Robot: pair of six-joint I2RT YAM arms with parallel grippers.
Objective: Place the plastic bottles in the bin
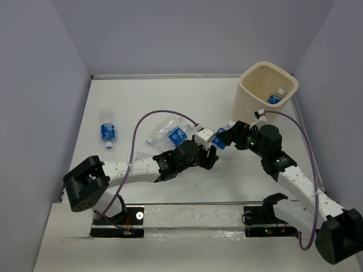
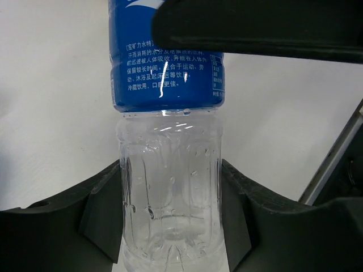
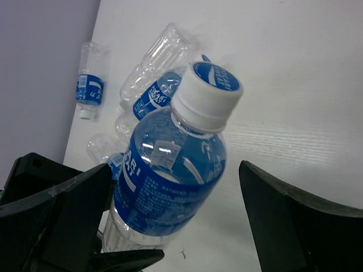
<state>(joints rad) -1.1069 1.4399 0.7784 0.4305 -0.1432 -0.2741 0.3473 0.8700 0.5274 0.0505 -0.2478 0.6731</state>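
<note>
Here, a plastic bottle point(image 3: 164, 164) is clamped by its clear base in the part-closed left gripper point(image 2: 170, 226), with the right gripper point(image 3: 170, 181) spread wide, empty, around its label. A handover toward the bin point(image 1: 249, 102) at one o'clock is implied.

Left arm point(image 1: 133, 169) extended forward and inward, forearm low. Left gripper point(image 2: 170, 218) clamped on clear lower body of bottle point(image 3: 170, 175), pads point(image 2: 105, 218) against both sides. Right arm point(image 1: 298, 180) angled inward to meet it. Right gripper point(image 3: 173, 226) spread wide, fingers flanking same bottle; contact not determinable.
</note>
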